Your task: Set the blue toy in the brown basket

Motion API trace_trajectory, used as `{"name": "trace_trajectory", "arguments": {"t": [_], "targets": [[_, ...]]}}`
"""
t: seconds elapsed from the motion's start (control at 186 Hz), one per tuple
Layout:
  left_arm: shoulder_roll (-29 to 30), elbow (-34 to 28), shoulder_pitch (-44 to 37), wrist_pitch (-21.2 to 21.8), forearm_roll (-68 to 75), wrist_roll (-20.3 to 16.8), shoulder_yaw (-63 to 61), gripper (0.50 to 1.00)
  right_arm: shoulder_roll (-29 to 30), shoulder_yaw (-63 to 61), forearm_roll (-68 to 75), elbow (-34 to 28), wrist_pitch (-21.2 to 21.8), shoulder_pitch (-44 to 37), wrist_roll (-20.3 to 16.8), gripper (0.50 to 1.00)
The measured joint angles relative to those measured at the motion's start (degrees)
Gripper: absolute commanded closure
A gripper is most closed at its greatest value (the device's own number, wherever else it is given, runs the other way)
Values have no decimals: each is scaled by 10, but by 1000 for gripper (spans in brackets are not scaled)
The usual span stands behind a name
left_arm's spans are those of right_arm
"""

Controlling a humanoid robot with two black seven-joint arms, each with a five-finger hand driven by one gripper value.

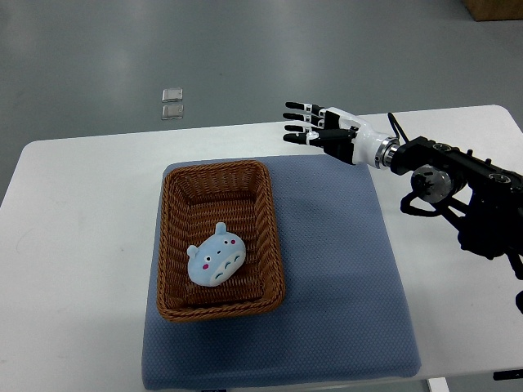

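Right hand (320,131) spread, blue toy (216,255) — inside basket (270,212)

The right arm (470,192) runs off the frame's right edge; a brown box (493,8) is cut at the upper right corner.

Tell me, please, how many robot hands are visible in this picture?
1: the right hand, fingers spread, above the table's far edge, beyond the brown basket. The left is out of view.

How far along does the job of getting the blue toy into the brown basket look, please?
It looks done: the blue toy already lies inside the brown basket. Nothing is in hand; the right hand is open, away from the basket, beyond its far right corner. Nothing visible remains.
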State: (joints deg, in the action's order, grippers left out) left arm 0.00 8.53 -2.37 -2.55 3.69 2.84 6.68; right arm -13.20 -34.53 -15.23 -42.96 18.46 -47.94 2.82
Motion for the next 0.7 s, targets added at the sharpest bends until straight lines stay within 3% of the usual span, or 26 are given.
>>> {"name": "trace_trajectory", "arguments": {"t": [0.231, 0.699], "targets": [[0, 0, 0, 0, 0, 0, 0, 500, 2, -3, 109, 23, -16, 22, -9, 587], [0, 0, 0, 0, 0, 0, 0, 500, 11, -4, 119, 25, -17, 29, -3, 587]]}}
